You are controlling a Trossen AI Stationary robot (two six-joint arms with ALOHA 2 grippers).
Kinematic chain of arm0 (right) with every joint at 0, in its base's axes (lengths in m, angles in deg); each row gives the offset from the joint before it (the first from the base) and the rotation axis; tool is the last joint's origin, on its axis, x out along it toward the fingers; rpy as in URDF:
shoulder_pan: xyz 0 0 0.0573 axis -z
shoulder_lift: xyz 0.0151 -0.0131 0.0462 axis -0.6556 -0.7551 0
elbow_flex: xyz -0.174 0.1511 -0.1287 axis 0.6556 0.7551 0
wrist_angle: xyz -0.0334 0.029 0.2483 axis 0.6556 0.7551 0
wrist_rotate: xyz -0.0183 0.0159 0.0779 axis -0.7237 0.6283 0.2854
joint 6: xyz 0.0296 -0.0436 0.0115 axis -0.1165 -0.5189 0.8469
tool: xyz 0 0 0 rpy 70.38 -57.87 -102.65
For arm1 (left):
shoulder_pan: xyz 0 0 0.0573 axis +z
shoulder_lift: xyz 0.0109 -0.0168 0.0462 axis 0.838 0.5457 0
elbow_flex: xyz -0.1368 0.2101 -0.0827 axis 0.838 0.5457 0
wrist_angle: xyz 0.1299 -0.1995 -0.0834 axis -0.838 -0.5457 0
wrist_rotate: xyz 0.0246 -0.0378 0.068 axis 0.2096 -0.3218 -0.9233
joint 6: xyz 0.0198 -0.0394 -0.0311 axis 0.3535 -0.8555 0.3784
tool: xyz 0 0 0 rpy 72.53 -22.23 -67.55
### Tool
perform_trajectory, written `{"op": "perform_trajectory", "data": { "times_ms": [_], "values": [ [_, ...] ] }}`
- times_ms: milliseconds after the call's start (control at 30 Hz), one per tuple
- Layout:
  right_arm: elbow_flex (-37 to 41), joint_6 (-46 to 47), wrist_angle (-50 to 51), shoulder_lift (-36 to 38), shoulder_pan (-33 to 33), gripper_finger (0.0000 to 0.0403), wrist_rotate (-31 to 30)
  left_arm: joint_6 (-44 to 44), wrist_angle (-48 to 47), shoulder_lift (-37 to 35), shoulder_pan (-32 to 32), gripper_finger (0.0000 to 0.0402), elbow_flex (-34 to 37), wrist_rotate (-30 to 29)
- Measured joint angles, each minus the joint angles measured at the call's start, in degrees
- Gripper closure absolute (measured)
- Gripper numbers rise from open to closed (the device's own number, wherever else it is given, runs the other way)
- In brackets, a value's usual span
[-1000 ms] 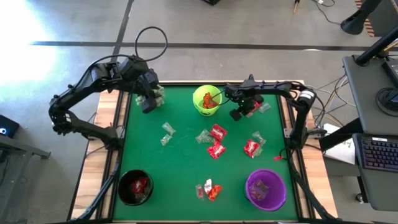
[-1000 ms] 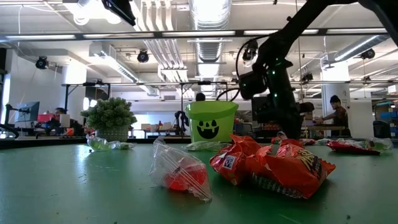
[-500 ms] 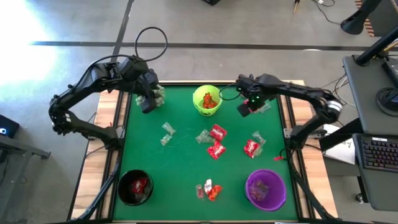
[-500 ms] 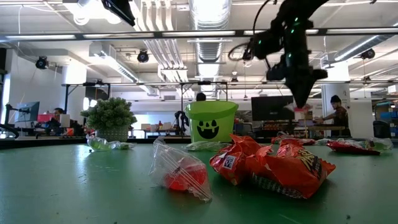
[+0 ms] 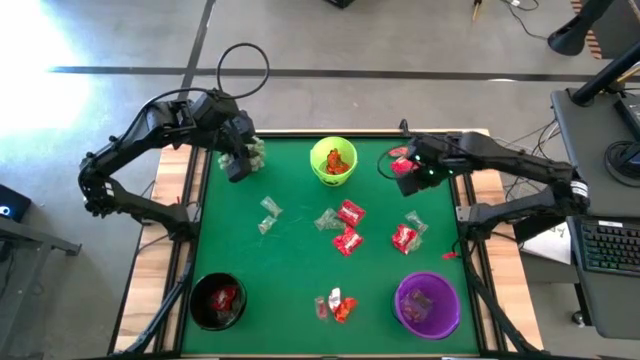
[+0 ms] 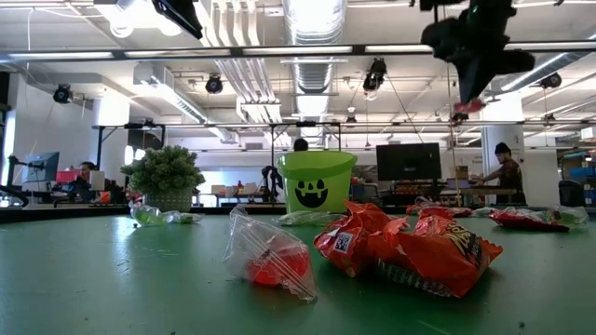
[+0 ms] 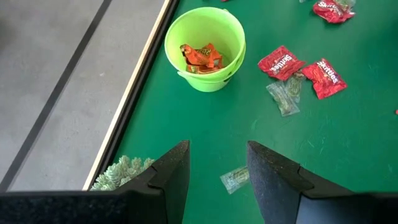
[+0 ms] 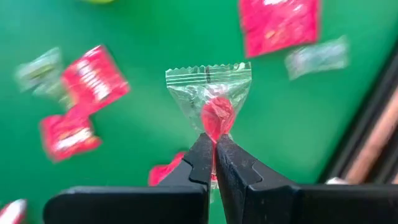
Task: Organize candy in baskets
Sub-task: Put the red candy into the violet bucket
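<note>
Right gripper [image 8: 213, 149] is pinched shut on a clear-wrapped red candy [image 8: 213, 99], carried high over the table's right rear, clear of the loose packets. Left gripper [image 7: 217, 165] waits with fingers apart near the plant [image 5: 252, 150], beside the lime basket [image 5: 333, 162].

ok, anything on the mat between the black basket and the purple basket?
Yes: in the high view a small cluster of candy, red, orange and clear wrappers, lies between the black basket and the purple basket. The rest is bare green mat.
</note>
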Motion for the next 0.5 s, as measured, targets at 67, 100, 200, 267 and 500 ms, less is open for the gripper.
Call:
{"op": "perform_trajectory", "data": {
  "times_ms": [67, 100, 200, 267, 500],
  "values": [
    [0.0, 2.9, 0.0, 1.4, -3.0, 0.0394, 2.1, 0.0, 0.0, 0.0, 0.0, 0.026, 0.0, 0.0],
    [0.0, 4.5, 0.0, 1.9, -4.6, 0.0394, 3.0, 0.0, 0.0, 0.0, 0.0, 0.026, 0.0, 0.0],
    [-0.1, 10.1, -0.1, 3.3, -10.1, 0.0394, 4.6, 0.3, -0.1, 0.0, 0.0, 0.026, 0.0, 0.0],
    [-0.1, 14.2, -0.1, 3.9, -14.0, 0.0394, 4.7, 0.7, -0.1, 0.0, 0.0, 0.026, 0.0, 0.0],
    [-0.1, 29.4, -0.4, 4.4, -29.8, 0.0394, 5.3, 1.8, 0.0, 0.0, 0.0, 0.026, 0.0, 0.0]
  ]
}}
